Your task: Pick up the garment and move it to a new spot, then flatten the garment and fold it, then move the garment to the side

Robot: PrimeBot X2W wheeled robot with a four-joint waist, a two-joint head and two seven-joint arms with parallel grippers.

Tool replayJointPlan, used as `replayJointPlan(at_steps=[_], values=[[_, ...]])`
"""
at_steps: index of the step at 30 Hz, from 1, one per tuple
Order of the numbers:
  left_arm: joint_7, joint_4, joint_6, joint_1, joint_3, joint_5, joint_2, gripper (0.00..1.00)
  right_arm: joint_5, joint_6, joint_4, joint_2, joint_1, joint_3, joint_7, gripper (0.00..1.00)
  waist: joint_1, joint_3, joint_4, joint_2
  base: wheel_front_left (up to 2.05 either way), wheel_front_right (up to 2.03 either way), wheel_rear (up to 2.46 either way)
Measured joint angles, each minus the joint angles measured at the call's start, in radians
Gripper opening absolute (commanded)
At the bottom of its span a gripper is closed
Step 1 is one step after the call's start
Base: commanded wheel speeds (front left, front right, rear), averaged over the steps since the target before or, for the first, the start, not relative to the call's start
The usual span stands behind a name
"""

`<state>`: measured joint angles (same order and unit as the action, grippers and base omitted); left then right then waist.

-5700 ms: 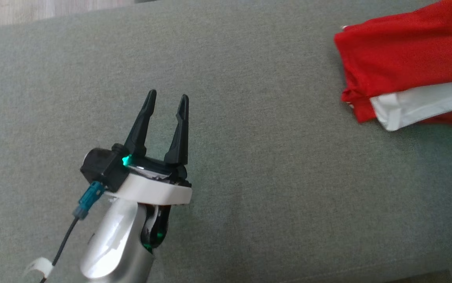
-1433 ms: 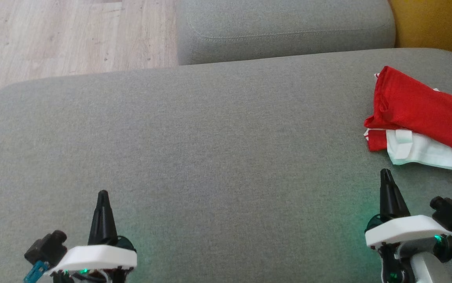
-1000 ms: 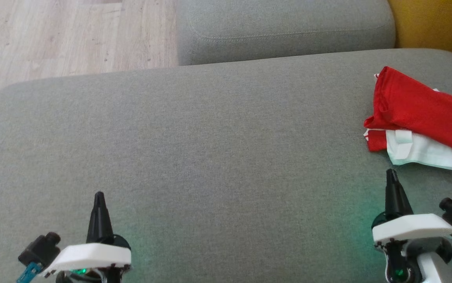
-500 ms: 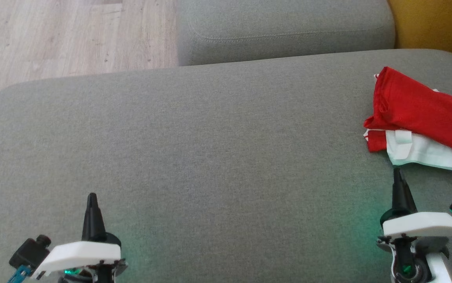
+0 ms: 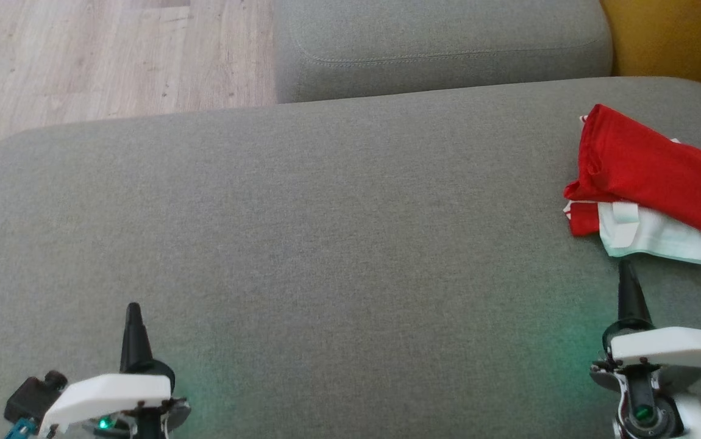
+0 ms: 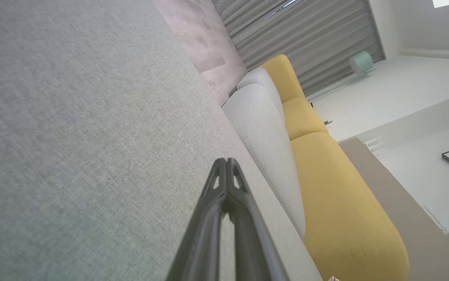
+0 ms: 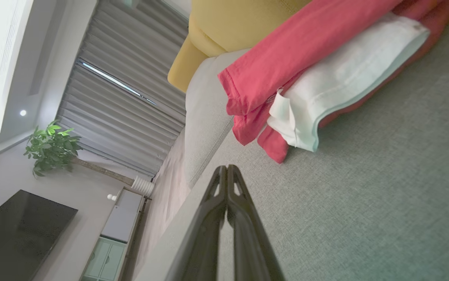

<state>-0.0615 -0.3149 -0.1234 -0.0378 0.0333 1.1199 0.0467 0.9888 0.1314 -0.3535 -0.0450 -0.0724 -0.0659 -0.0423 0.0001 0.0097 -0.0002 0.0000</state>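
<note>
Garment [image 5: 649,174] — red with a white panel, folded into a compact stack — is seen just ahead of the right gripper [image 5: 626,271] and slightly to its outer side, near the fingertips but not touched by them. Both pairs of fingers are pressed together on nothing, the left gripper [image 5: 133,312] being held well apart from the cloth over bare grey cushion [image 5: 338,231]. This layout is judged to fit a finished job: the stack is set aside at the cushion's end beyond the right gripper, and the arms are held low and clear so that it is not disturbed.
</note>
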Motion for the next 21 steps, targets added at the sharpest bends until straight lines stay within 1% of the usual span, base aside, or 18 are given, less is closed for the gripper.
replayJointPlan(at_steps=[9, 21], values=[[0.028, 0.007, 0.0, -0.003, -0.01, 0.092, 0.0, 0.0, 0.114, 0.0, 0.015, 0.0, 0.0, -0.009, 0.027, 0.0, 0.0, -0.001, 0.0, 0.0, 0.0, 0.0, 0.0], [0.061, 0.012, 0.0, -0.004, -0.035, 0.193, 0.0, 0.0, 0.238, 0.0, 0.026, 0.0, 0.0, -0.024, 0.058, 0.0, 0.0, -0.003, 0.0, 0.0, 0.0, 0.0, 0.0]])
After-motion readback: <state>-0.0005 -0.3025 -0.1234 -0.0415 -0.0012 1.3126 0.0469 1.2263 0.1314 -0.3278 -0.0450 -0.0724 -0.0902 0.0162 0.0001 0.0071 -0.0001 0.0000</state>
